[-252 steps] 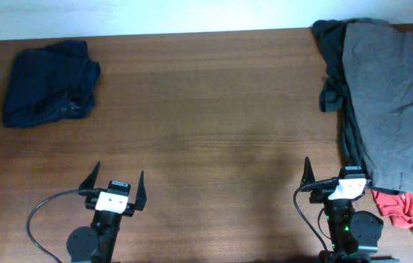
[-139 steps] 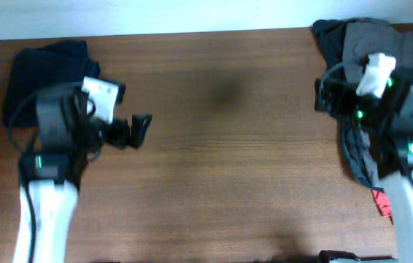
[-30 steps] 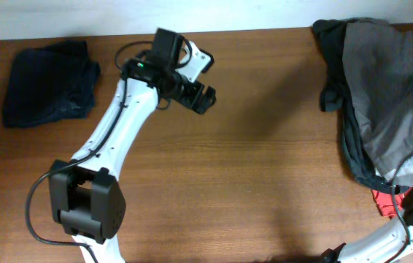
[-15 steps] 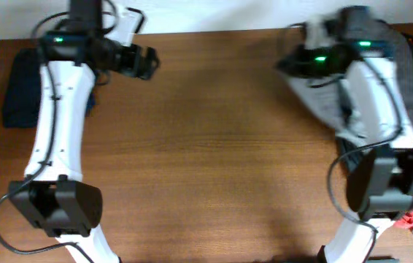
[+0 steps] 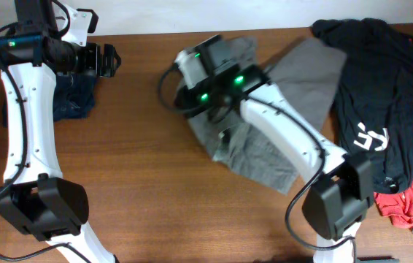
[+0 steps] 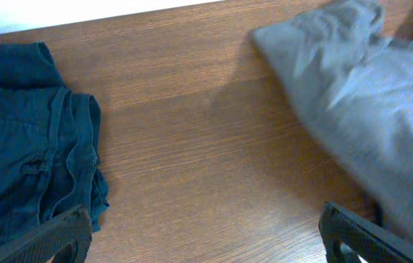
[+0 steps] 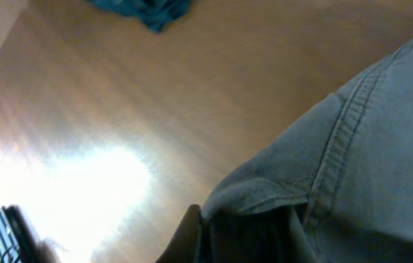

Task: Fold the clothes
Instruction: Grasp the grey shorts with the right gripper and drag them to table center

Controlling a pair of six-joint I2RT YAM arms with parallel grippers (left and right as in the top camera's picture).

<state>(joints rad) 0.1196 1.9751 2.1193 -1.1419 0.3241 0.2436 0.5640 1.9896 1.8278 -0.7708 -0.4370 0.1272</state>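
Near the middle of the surface (image 5: 155, 190), the right fingers (image 7: 190, 230) pinch the grey shorts (image 5: 265, 150), while the left fingers (image 5: 108, 62) stand wide apart beside a dark blue garment (image 6: 17, 146).

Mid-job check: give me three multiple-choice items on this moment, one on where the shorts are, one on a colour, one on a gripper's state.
1. Where do the grey shorts lie?
A. Hanging off the front edge
B. Spread across the middle of the table
C. Folded in the far left corner

2. What colour is the garment nearest the left gripper?
A. Dark navy
B. Yellow
C. White

3. How is the right gripper?
A. Open above bare wood
B. Open, resting on the shorts
C. Shut on the shorts' fabric

Answers:
1 B: the overhead view shows them crumpled mid-table, under the right arm.
2 A: the navy garment lies just below that open gripper at the top left.
3 C: the right wrist view shows bunched, seamed fabric at its finger.
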